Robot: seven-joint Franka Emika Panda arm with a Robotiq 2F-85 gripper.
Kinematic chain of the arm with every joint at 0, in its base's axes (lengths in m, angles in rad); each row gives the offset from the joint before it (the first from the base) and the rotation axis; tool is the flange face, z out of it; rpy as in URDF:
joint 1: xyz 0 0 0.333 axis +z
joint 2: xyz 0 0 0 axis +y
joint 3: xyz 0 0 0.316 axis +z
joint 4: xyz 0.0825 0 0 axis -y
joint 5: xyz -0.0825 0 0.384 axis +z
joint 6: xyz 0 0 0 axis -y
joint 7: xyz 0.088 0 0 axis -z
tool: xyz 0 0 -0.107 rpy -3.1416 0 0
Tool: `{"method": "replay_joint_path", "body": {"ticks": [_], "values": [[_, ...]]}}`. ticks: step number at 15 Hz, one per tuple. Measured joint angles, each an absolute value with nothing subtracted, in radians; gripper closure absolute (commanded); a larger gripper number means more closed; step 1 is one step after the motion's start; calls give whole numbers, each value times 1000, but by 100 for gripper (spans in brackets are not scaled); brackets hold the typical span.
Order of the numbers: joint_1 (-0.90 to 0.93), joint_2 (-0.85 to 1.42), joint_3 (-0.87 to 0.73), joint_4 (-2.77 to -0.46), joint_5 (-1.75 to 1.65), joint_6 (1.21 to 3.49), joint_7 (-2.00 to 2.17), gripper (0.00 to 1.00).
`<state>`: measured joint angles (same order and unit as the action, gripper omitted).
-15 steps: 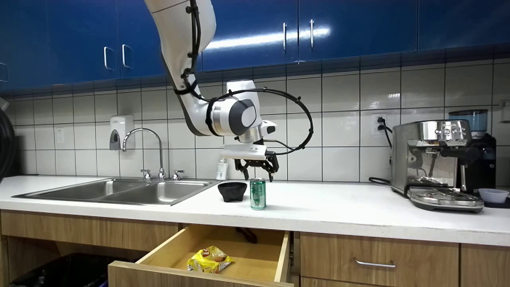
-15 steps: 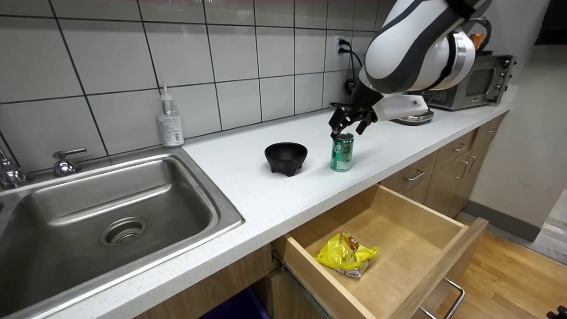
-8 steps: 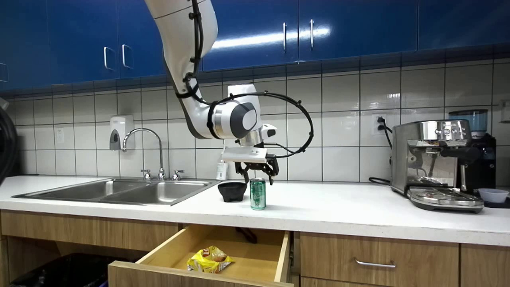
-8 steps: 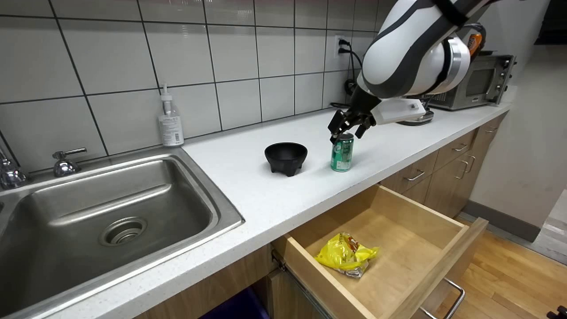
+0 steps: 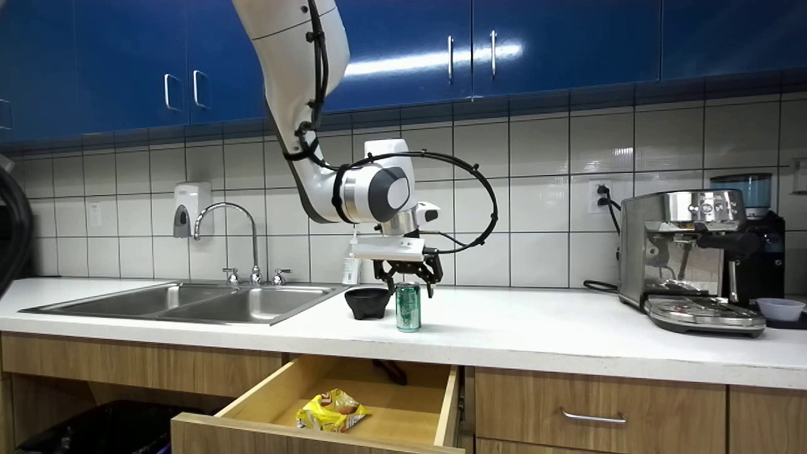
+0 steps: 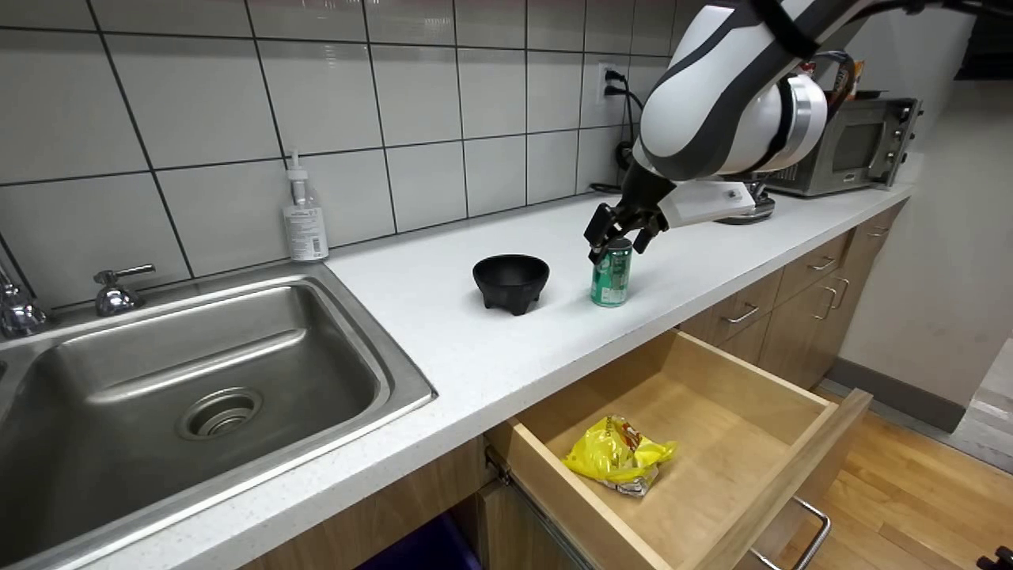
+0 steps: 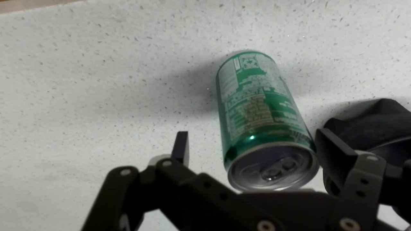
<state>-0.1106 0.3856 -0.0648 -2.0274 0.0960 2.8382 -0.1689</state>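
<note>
A green soda can (image 5: pixel 408 308) stands upright on the white counter, in both exterior views. My gripper (image 6: pixel 617 251) is open and low over its top. In the wrist view the can (image 7: pixel 260 99) appears between the open fingers of the gripper (image 7: pixel 252 140). The right-hand finger looks close against the can's rim; whether it touches I cannot tell. Visible space separates the left-hand finger from the can. Beside the can sits a black footed bowl (image 6: pixel 511 283), its edge partly hidden behind the right finger in the wrist view.
Below the counter edge a wooden drawer (image 6: pixel 744 412) is pulled out, with a yellow snack bag (image 6: pixel 621 455) inside. A steel sink (image 6: pixel 237 332) and a pump bottle (image 6: pixel 305 229) lie past the bowl. A coffee machine (image 5: pixel 687 246) stands farther along the counter.
The arm has come down steadily, bringing the open gripper lower around the top of the can. Can, bowl, drawer and bag have stayed put.
</note>
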Motion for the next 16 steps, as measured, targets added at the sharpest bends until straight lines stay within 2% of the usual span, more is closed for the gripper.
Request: {"method": "replay_joint_path", "body": {"ticks": [16], "values": [[-114,398,-64,-2000,93,2776,-169,0]]}}
